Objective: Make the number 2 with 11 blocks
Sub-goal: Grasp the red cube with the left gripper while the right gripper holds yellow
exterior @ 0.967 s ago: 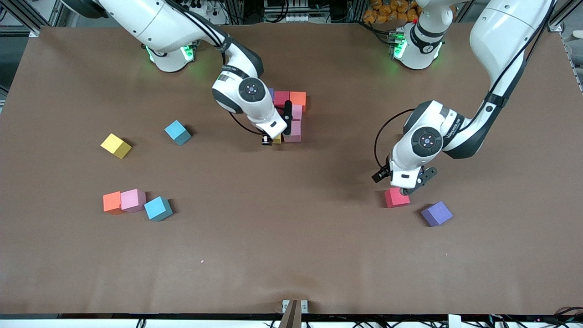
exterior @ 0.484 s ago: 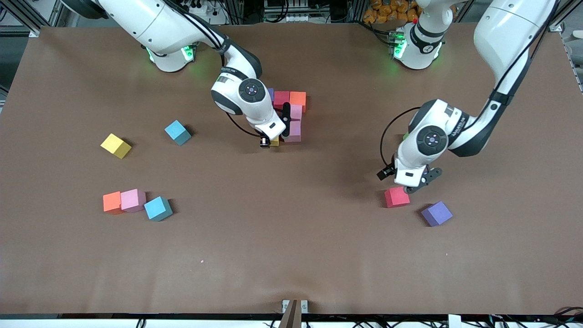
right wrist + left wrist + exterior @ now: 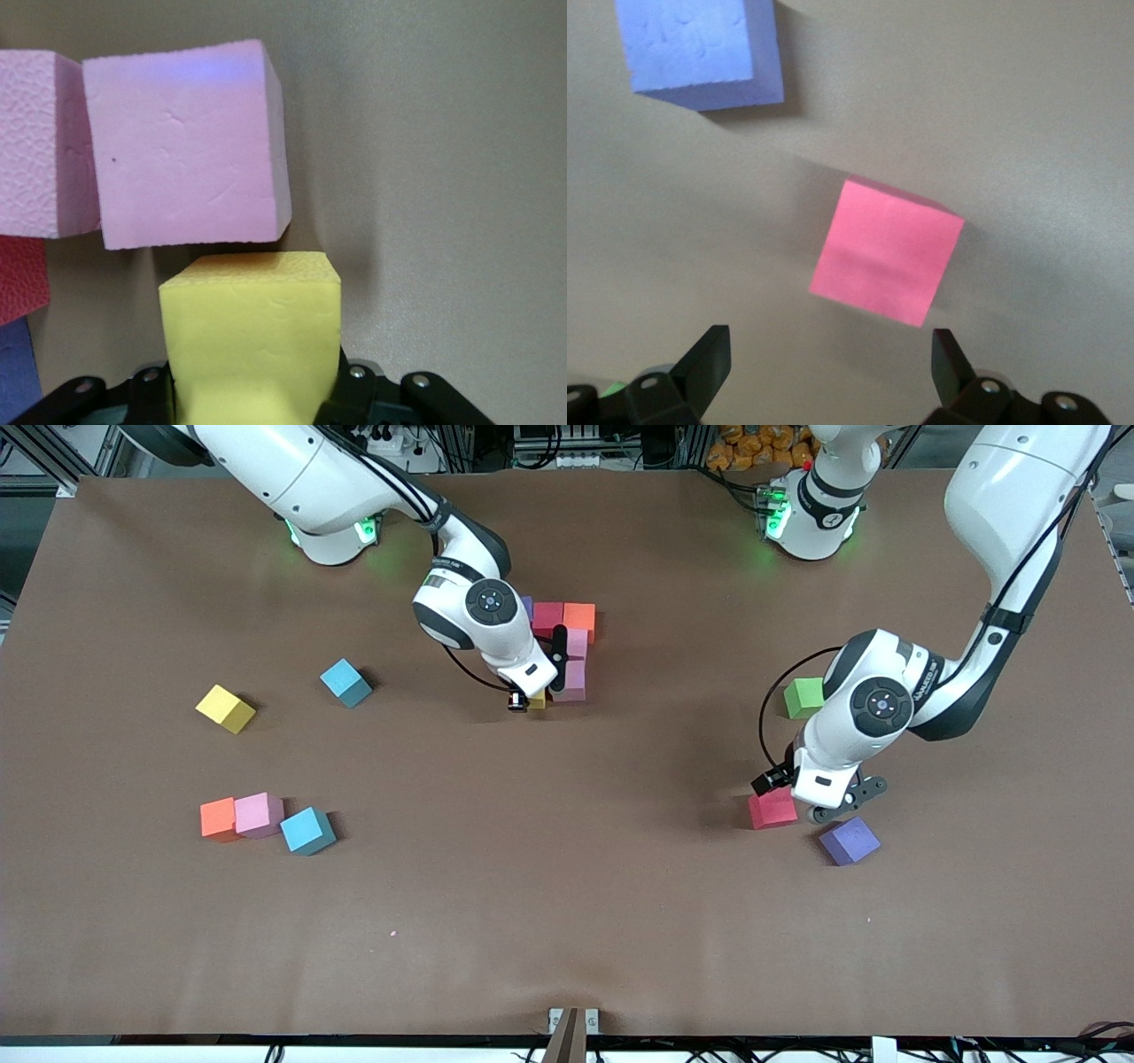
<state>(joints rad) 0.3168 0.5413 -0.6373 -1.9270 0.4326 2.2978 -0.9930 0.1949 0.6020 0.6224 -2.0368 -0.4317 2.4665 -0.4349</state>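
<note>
The number 2 is a partial cluster near the table's middle: purple (image 3: 527,607), red (image 3: 547,615) and orange (image 3: 580,615) blocks in a row, with two pink blocks (image 3: 577,642) (image 3: 571,679) stepping nearer the camera. My right gripper (image 3: 538,693) is shut on a yellow block (image 3: 252,332), low beside the nearer pink block (image 3: 186,146). My left gripper (image 3: 833,808) hangs open over the table between a loose red block (image 3: 769,809) and a loose purple block (image 3: 849,841). In the left wrist view the red block (image 3: 886,252) lies just ahead of the open fingertips (image 3: 709,354), not between them.
A green block (image 3: 803,697) lies by the left arm's wrist. Toward the right arm's end sit loose blocks: yellow (image 3: 225,708), blue (image 3: 345,682), orange (image 3: 217,817), pink (image 3: 259,814) and a second blue (image 3: 307,830).
My left gripper has slid from over the red block toward the purple one, uncovering the green block. My right gripper has barely moved with the yellow block.
</note>
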